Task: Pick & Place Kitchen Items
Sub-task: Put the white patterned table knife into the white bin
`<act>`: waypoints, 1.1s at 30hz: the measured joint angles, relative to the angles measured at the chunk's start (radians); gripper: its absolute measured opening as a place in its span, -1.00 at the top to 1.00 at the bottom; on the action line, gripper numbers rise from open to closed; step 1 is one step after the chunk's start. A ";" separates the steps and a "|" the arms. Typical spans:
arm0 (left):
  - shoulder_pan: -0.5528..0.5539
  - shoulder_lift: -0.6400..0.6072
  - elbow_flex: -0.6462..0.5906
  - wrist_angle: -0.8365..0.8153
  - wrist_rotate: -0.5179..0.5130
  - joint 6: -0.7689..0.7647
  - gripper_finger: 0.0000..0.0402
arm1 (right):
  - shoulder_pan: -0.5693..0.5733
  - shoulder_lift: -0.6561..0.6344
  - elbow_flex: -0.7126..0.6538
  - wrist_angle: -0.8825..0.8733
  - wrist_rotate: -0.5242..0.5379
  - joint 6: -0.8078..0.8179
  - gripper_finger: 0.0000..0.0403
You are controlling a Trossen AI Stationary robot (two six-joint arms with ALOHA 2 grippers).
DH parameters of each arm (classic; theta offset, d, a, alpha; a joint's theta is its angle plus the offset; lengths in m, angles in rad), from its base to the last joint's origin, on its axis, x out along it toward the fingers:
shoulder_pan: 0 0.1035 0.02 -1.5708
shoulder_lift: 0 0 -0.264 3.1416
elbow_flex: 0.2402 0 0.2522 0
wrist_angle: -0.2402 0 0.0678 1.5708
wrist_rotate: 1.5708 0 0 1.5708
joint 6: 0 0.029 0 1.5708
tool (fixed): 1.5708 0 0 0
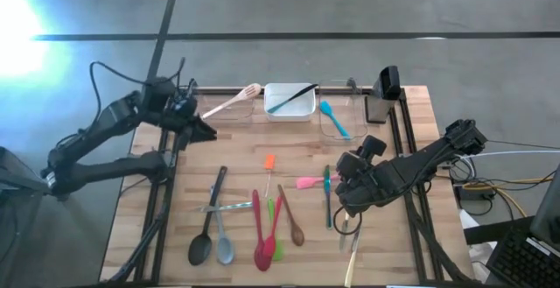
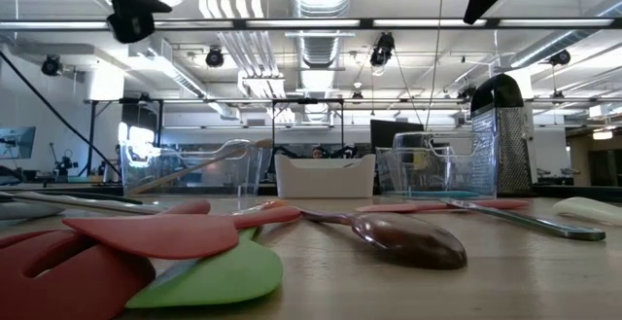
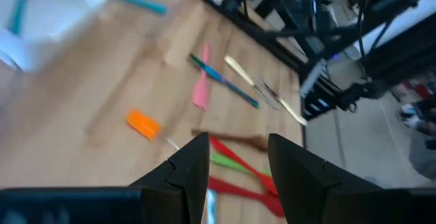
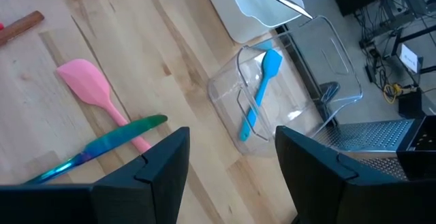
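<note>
Right gripper (image 4: pixel 228 166) hangs with fingers wide and empty, the flat pink silicone spatula (image 4: pixel 92 91) just ahead. Left gripper (image 3: pixel 238 166) is spread too, holding nothing, well short of the small orange spatula (image 3: pixel 143 124).

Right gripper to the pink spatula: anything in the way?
Partly. The right gripper hangs open near the pink spatula, with bare wood between them. But a blue-green utensil lies across the spatula's handle, so a grab at the handle would meet it first. The pink blade end is free.
</note>
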 joint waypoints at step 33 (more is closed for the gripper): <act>-1.116 0.395 -0.225 0.207 -0.743 -0.520 0.37 | -0.021 0.000 0.000 0.030 0.055 -0.033 -0.04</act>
